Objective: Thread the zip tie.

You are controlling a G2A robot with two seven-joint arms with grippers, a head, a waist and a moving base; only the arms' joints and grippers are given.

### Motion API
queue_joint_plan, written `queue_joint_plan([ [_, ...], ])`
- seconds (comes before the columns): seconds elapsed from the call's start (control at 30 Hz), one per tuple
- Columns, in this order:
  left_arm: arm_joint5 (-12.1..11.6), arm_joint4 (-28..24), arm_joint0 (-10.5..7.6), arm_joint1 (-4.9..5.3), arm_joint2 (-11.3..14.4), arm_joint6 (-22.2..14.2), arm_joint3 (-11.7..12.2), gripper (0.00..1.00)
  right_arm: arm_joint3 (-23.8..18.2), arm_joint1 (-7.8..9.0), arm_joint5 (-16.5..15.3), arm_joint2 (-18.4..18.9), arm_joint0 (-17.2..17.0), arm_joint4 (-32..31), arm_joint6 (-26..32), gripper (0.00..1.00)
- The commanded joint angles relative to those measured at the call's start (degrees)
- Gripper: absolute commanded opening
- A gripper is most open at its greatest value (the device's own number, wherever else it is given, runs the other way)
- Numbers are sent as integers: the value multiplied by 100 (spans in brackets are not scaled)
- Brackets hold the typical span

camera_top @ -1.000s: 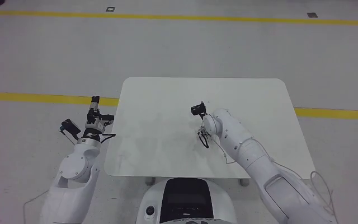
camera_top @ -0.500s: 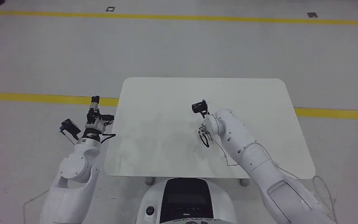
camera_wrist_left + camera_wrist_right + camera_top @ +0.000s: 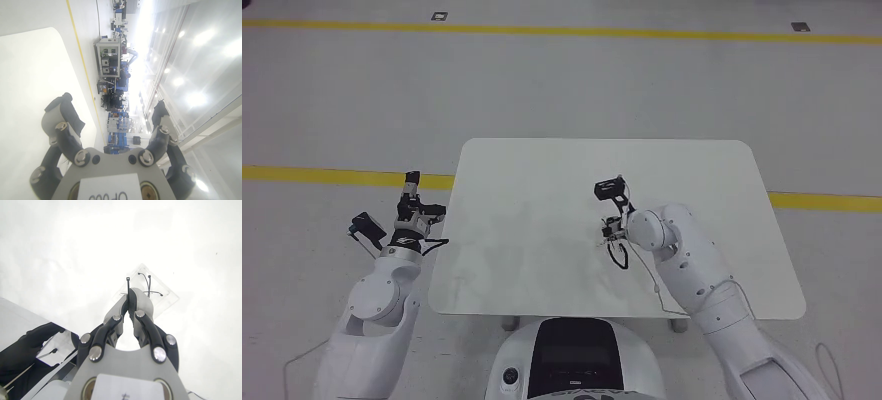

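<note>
One black zip tie is pinched tight between the two fingers of the right claw. Its small square head is seen sticking out just past the fingertips. The rest of the strap is hidden between and behind the fingers, so where the tail lies cannot be told. Beyond the tips of this claw, a clear tray is seen lying on the white table, and a few spare ties are left inside it.

The left claw is spread wide open, and nothing is held in it. It is seen off the side edge of the table, well apart from the right claw.

So the first step looks done: one tie is out of the tray and gripped. The threading itself is not yet done. No loop is seen, and nothing is pushed through the head. It is judged that the tail must be taken by the empty claw, bent round to the head, and poked through its little hole. Most of the job is thought to be left.
</note>
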Motion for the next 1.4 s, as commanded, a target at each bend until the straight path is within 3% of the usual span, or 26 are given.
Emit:
queue_joint_plan([
  [0.0, 0, 0, 0, 0, 0, 0, 0, 100, -1, 1, -1, 2, 0, 0, -1, 0],
  [0.2, 0, 0, 0, 0, 0, 0, 0, 100, -1, 1, -1, 2, 0, 0, -1, 0],
  [0.27, 0, 0, 0, 0, 0, 0, 0, 100, -8, 8, -38, 39, -94, 77, -273, 0],
  [0.47, 0, 0, 0, 0, 0, 0, 0, 100, -184, 69, -457, 343, -275, 654, -534, 0],
  [0.7, 0, 0, 0, 0, 0, 0, 0, 100, -208, 108, -731, 589, -382, 1474, -699, 0],
  [0.97, 0, 0, 0, 0, 0, 0, 0, 100, -208, 108, -731, 589, -382, 1474, -699, 0],
  [1.07, -9, 48, -44, -3, 9, -17, 48, 100, -181, 105, -635, 600, -443, 1605, -979, 0],
  [1.17, -186, 359, -101, 4, -8, -100, 145, 100, -169, 98, -549, 736, -452, 2176, -1144, 0],
  [1.37, -716, 1590, -120, 25, 74, -119, 225, 100, -99, 94, -306, 894, -443, 2924, -1381, 0],
])
